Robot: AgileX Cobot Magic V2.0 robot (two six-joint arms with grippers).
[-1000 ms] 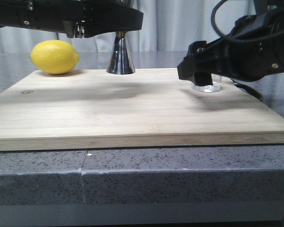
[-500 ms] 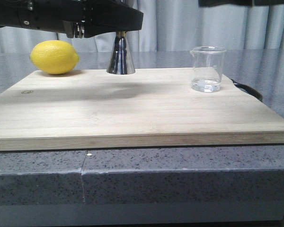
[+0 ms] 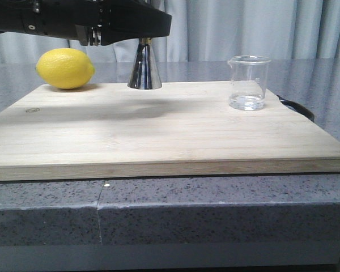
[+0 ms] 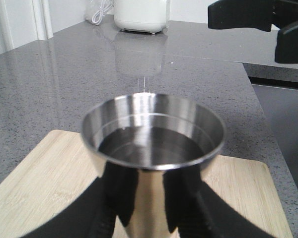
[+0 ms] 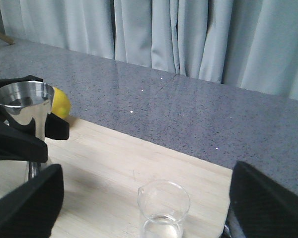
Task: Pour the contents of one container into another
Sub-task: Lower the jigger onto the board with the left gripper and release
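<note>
Left end effector [image 4: 139, 208] pinches our upright jigger [image 3: 144, 65] at the board's [image 3: 158, 136] 12 o'clock; beaker [image 3: 249, 83] stands upright near 2 o'clock, ahead of and lower than our spread right end effector [image 5: 139, 208], the nearer one.

I see the clear glass beaker [image 3: 249, 83] upright, nearly empty, well right of the steel jigger [image 3: 144, 67], which stands upright with liquid in its cup.

We see a grey speckled counter [image 3: 215, 209] carrying a pale wooden board [image 3: 158, 136]. On the board stand a lemon [image 3: 65, 68], the steel jigger [image 3: 144, 71] and the glass beaker [image 3: 248, 83].
</note>
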